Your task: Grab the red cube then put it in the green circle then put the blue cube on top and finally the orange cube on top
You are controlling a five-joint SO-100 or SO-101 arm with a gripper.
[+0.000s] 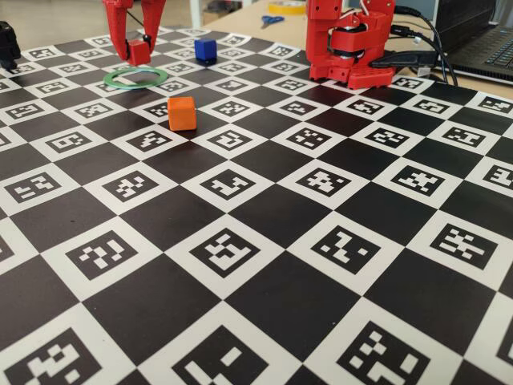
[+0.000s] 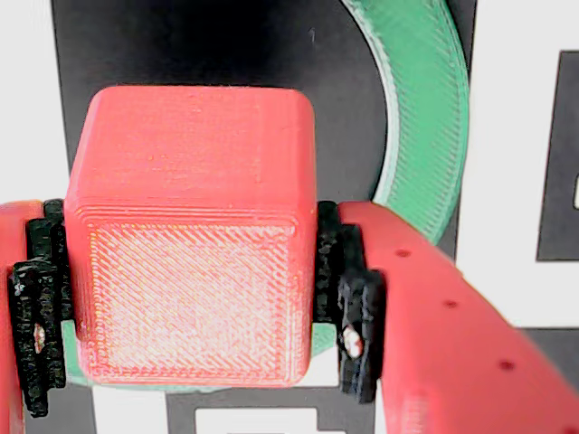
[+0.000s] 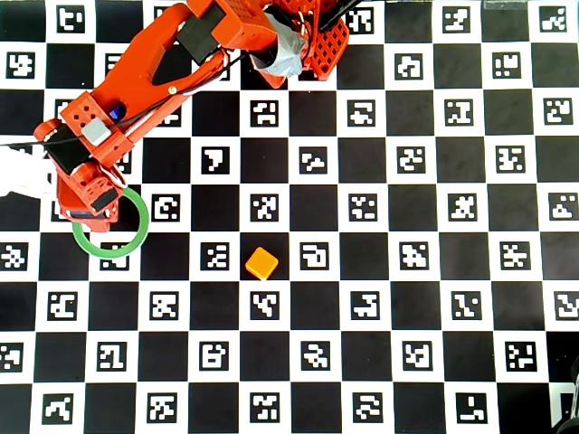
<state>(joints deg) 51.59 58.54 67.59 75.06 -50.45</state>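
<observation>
Claw pinching the red cube by two opposite side faces, black pads flat against them at left and right of the wrist view. Held clear of the table in the fixed view, upper left of the frame, cube just above the far rim of the ring. From overhead, claw over the ring's upper-left arc, not its middle; in the wrist view the ring curves off to the upper right, with a sliver of green below the cube, so probably off-centre yet. To do this step well: shift toward the ring's open middle until green shows evenly all round the cube, then lower straight down, keep the faces level, release only once the underside meets the table, spread just enough to clear and lift vertically so nothing drags. Worth care, since two more cubes must stack on this one; a tilted or rim-perched base would likely spoil the tower. No long axis to speak of: all sides alike; edges roughly square to the wrist frame, one textured face turned toward that camera. Further out, orange cube left of centre in the fixed view, near the ring, turned a little against the checker pattern. Blue cube at upper centre, beside the ring's far side, mostly hidden under the arm from overhead. Arm base at upper right of the fixed view.
</observation>
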